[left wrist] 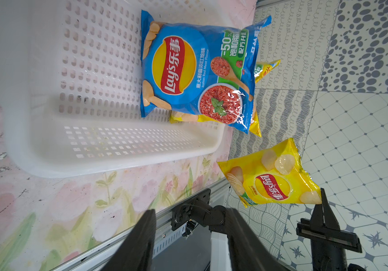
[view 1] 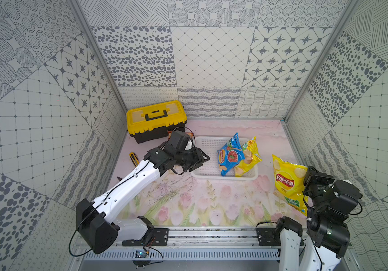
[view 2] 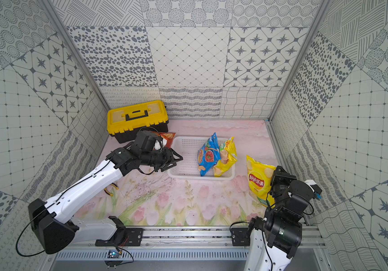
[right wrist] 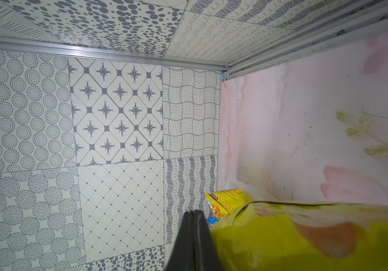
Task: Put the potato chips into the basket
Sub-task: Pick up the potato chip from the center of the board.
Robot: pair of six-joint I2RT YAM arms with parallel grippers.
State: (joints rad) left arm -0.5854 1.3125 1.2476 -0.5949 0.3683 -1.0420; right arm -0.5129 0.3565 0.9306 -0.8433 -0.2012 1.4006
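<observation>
The right jaws are pressed shut on the edge of a yellow bag (view 1: 286, 185), which appears lifted off the bench (view 1: 211, 204) at the right of the frame, just outside the basket (view 1: 211, 176). The left jaws are held half open and empty at the basket's left end. The carry seems in hand; a move over the rim and a release are called for. 2 glossy bags, a blue bag (view 1: 229, 156) and a second yellow bag (view 1: 249, 159), are inside; a red-orange bag (view 2: 168, 137) lies by the toolbox (view 1: 156, 119).
</observation>
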